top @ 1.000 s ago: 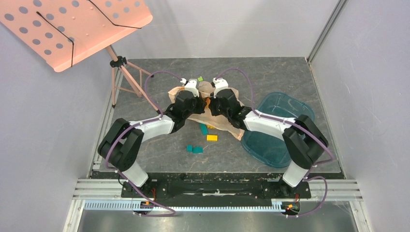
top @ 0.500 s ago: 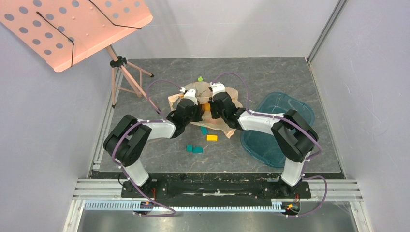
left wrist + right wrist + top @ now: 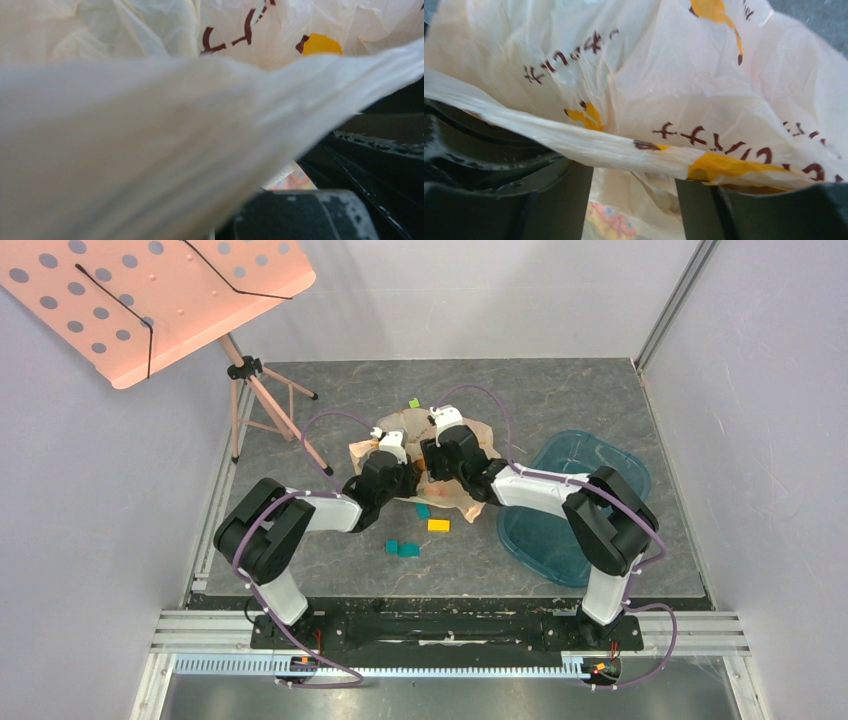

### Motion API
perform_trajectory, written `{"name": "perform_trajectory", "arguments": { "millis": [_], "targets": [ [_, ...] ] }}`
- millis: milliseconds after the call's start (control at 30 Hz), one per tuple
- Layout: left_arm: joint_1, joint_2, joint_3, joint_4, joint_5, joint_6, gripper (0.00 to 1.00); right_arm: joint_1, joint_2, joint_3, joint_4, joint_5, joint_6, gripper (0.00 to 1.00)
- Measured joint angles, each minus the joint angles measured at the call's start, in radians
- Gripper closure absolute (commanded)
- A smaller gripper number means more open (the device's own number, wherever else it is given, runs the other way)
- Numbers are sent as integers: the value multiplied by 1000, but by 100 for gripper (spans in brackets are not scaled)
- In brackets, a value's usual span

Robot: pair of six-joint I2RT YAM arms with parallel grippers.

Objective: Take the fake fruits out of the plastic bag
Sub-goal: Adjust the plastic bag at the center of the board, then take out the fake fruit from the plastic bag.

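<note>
One crinkly translucent peach-beige plastic bag (image 3: pixel 478 432) with orange and dark-red print lies mid-way across the grey bench (image 3: pixel 600 390), its contents hidden. Both arms reach forward over it, elbows out. The right end effector (image 3: pixel 634 200) has its fingers apart, with a bag edge stretched across them. Film partly covers the left end effector (image 3: pixel 393 445), which is shut. Nearby lie three teal blocks (image 3: pixel 409 550), one yellow block (image 3: pixel 438 525) and one teal tray (image 3: pixel 600 455).

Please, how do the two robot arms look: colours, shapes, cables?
The left arm and right arm have bulky black joint housings and glossy white forearm shells. A thin purple cable loops along each arm. The left tool and the right tool are black, each with a small white cap. No markings are readable.
</note>
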Motion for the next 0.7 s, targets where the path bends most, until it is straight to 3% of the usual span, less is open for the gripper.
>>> {"name": "perform_trajectory", "arguments": {
  "millis": [133, 567, 700],
  "targets": [
    [0, 0, -1, 9, 21, 0, 98, -1, 2, 31, 12, 12, -13, 23],
    [8, -2, -1, 9, 41, -2, 98, -28, 126, 142, 27, 34, -62, 2],
    [3, -4, -1, 14, 50, -2, 98, -49, 163, 172, 31, 19, -75, 2]
  ]
}}
